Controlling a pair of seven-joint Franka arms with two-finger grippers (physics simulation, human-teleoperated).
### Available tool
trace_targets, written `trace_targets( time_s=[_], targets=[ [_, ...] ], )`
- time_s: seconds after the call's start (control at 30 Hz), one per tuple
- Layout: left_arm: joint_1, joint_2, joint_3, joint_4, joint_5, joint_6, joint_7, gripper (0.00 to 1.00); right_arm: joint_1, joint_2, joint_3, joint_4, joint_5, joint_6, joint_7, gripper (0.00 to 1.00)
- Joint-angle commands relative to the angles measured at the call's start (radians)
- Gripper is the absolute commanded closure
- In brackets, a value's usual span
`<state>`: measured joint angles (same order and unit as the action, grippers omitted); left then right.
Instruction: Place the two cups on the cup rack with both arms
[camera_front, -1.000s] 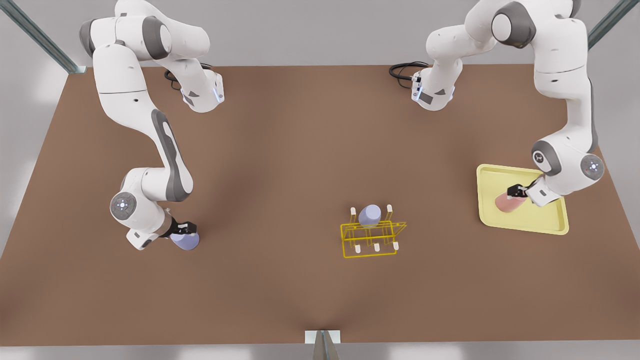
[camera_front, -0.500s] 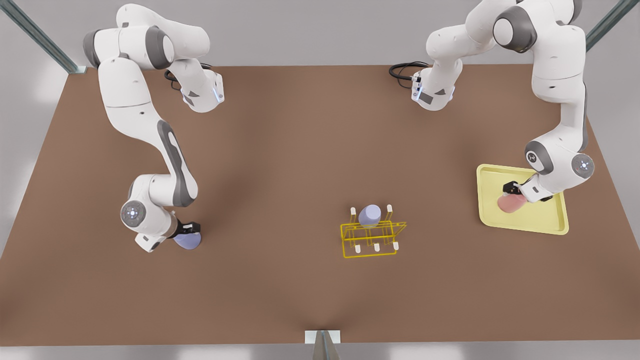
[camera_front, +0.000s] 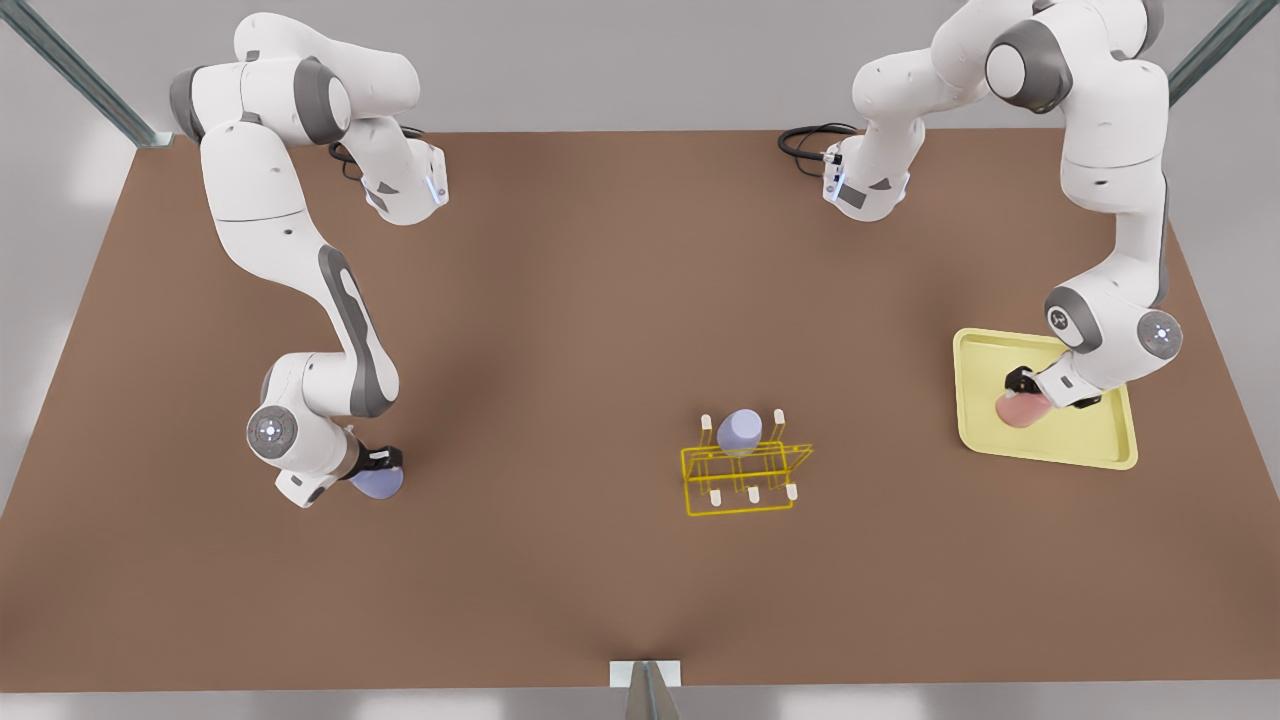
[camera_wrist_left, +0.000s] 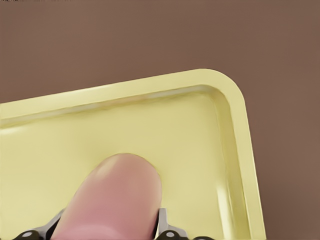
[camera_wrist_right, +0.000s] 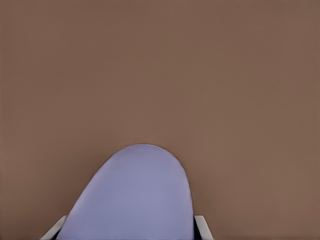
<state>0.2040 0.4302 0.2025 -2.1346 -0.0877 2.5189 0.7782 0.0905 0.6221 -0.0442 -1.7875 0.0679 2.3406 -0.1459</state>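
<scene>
Over tray (camera_front: 1100, 455): left gripper (camera_front: 1022, 388) clamps pink cup (camera_front: 1015, 410) | right gripper (camera_front: 385, 462) clamps lavender cup (camera_front: 378, 484)

Pink cup (camera_front: 1018, 410) on tray, lavender cup (camera_front: 377, 483) prob. still on table.

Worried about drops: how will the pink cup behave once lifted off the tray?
The pink cup looks smooth and tapered, so it may slip through the left claw. It seems rigid and probably light. If dropped on its side on the tray, it would likely roll.
</scene>
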Motion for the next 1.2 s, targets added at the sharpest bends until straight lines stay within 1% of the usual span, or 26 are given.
trace_targets(
  time_s=[0.0, 0.17, 0.2, 0.33, 0.37, 0.4, 0.47, 0.53, 0.57, 0.6, 0.63, 0.7, 0.77, 0.8, 0.87, 0.97, 1.07, 1.1, 1.17],
  targets=[
    [0.0, -0.001, 0.0, 0.002, -0.003, 0.011, 0.032, 0.19, 0.0, -0.001, 0.0, 0.0, 0.0, 0.0, -0.015, 0.16],
    [-0.001, -0.005, -0.002, 0.005, -0.003, 0.008, 0.027, 0.19, 0.003, -0.002, 0.001, 0.01, 0.001, -0.003, -0.014, 0.16],
    [-0.001, -0.024, -0.002, 0.007, -0.003, 0.001, 0.019, 0.19, 0.003, -0.002, 0.001, 0.011, 0.001, -0.003, -0.014, 0.16],
    [-0.003, -0.082, -0.003, 0.021, 0.005, -0.083, 0.019, 0.19, 0.005, -0.004, 0.006, 0.027, 0.003, -0.003, -0.012, 0.16],
    [-0.009, -0.103, -0.003, 0.045, 0.005, -0.156, 0.001, 0.19, 0.009, -0.005, 0.009, 0.036, 0.006, -0.003, -0.011, 0.16],
    [-0.012, -0.105, -0.006, 0.105, 0.005, -0.264, -0.057, 0.19, 0.022, -0.009, 0.01, 0.046, 0.01, -0.001, -0.012, 0.16],
    [-0.074, -0.087, -0.015, 0.225, 0.002, -0.391, -0.175, 0.19, 0.026, -0.013, 0.047, 0.062, 0.012, -0.001, -0.011, 0.16],
    [-0.112, -0.039, -0.1, 0.346, 0.005, -0.408, -0.313, 0.19, 0.026, -0.01, 0.089, 0.091, 0.009, -0.001, -0.014, 0.16],
    [-0.127, -0.007, -0.104, 0.402, 0.005, -0.44, -0.32, 0.19, 0.028, -0.012, 0.109, 0.102, 0.009, -0.001, -0.012, 0.16],
    [-0.127, 0.051, -0.117, 0.507, -0.001, -0.491, -0.333, 0.19, 0.028, -0.012, 0.13, 0.117, 0.009, -0.001, -0.009, 0.16],
    [-0.127, 0.097, -0.169, 0.582, 0.0, -0.514, -0.431, 0.19, 0.032, -0.012, 0.149, 0.125, 0.009, -0.001, -0.001, 0.16],
    [-0.133, 0.18, -0.251, 0.694, 0.003, -0.515, -0.612, 0.19, 0.069, -0.009, 0.161, 0.161, 0.012, -0.001, 0.015, 0.16],
    [-0.135, 0.266, -0.297, 0.84, 0.005, -0.512, -0.741, 0.19, 0.124, -0.002, 0.162, 0.207, 0.012, -0.001, 0.158, 0.16],
    [-0.14, 0.286, -0.317, 0.861, 0.008, -0.505, -0.793, 0.19, 0.144, 0.001, 0.162, 0.218, 0.021, -0.001, 0.224, 0.16],
    [-0.179, 0.334, -0.339, 0.938, 0.006, -0.503, -0.941, 0.19, 0.198, 0.054, 0.162, 0.309, 0.07, -0.001, 0.358, 0.16],
    [-0.21, 0.335, -0.35, 1.006, 0.006, -0.505, -1.067, 0.19, 0.238, 0.119, 0.162, 0.411, 0.072, -0.001, 0.454, 0.16],
    [-0.213, 0.335, -0.351, 1.047, 0.002, -0.514, -1.099, 0.19, 0.242, 0.165, 0.198, 0.493, 0.076, -0.001, 0.485, 0.16],
    [-0.224, 0.344, -0.371, 1.049, 0.005, -0.509, -1.1, 0.19, 0.242, 0.172, 0.213, 0.511, 0.076, -0.001, 0.494, 0.16],
    [-0.27, 0.367, -0.371, 1.073, 0.002, -0.537, -1.14, 0.19, 0.242, 0.188, 0.239, 0.54, 0.085, 0.006, 0.534, 0.16]
  ],
)
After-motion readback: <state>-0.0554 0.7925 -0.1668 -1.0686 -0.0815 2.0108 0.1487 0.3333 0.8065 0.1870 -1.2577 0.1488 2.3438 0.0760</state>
